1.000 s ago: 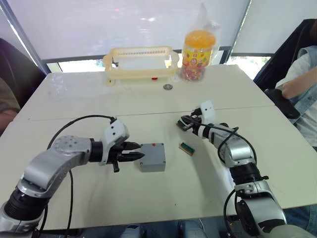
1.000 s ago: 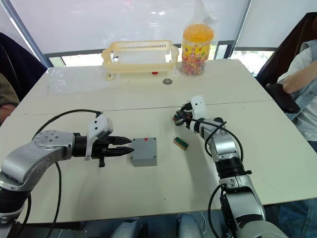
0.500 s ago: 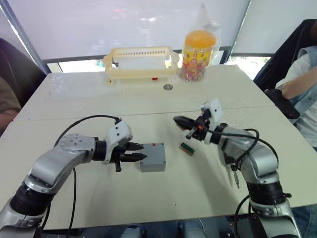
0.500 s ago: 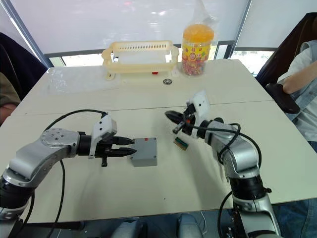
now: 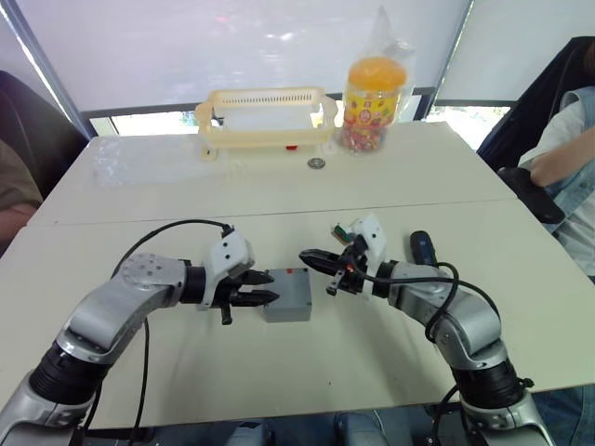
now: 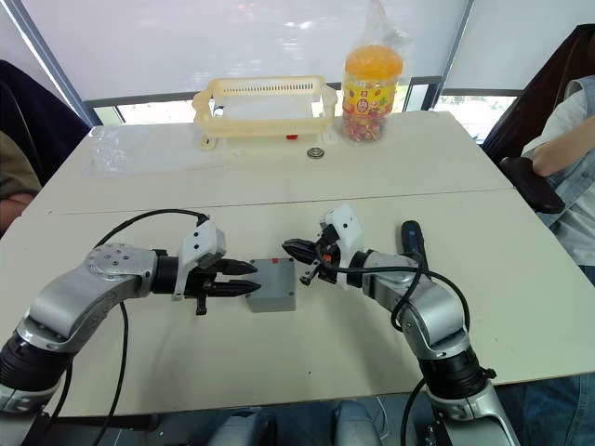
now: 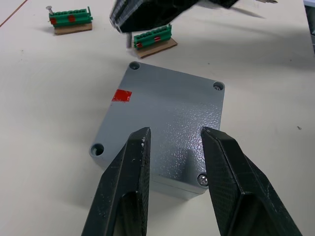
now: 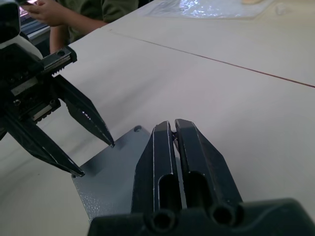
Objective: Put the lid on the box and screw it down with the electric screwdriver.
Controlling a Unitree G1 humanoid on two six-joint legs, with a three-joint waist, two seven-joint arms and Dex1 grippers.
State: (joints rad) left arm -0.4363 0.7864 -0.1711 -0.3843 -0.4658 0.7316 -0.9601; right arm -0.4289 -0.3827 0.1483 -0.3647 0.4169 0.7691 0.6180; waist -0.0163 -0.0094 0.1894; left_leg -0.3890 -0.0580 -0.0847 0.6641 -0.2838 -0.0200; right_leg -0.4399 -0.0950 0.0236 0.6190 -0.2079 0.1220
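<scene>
From my head, the lidded box (image 6: 272, 284) sits on the desk (image 6: 279, 362) between my hands: left hand (image 6: 249, 279) at its left edge, right hand (image 6: 290, 249) at its right.

Left wrist: my fingers (image 7: 129, 172) stand apart over the lid (image 7: 165, 118).

Right wrist: my fingers (image 8: 194, 157) are pressed together, tips above the lid. The screwdriver (image 6: 412, 240) lies behind my right arm.
</scene>
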